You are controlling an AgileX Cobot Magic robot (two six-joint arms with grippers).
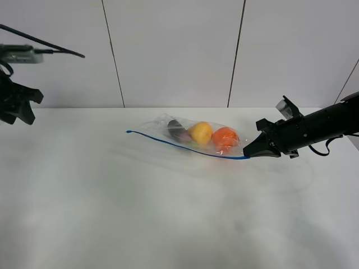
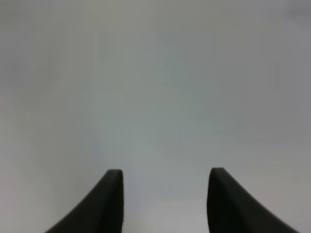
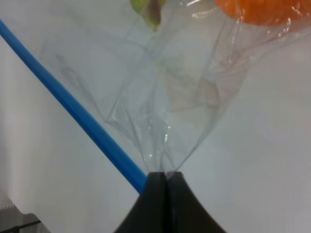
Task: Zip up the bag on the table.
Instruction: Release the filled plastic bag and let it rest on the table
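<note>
Smooth white tabletop [image 1: 168,218]; crinkly clear bag [image 1: 193,133] with blue zipper strip [image 1: 168,143], corner pinched by right end effector [image 3: 165,174]; left end effector [image 2: 166,171] spread.

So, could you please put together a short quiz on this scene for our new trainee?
1. True or false: the left pincer is holding the bag.
2. What is the right pincer shut on? A) the bag's corner, beside the end of the blue zipper strip; B) the middle of that strip; C) nothing.
3. Which item inside the bag lies nearest the right pincer?

Key: 1. False: it is open and far from the bag. 2. A. 3. The orange.
</note>
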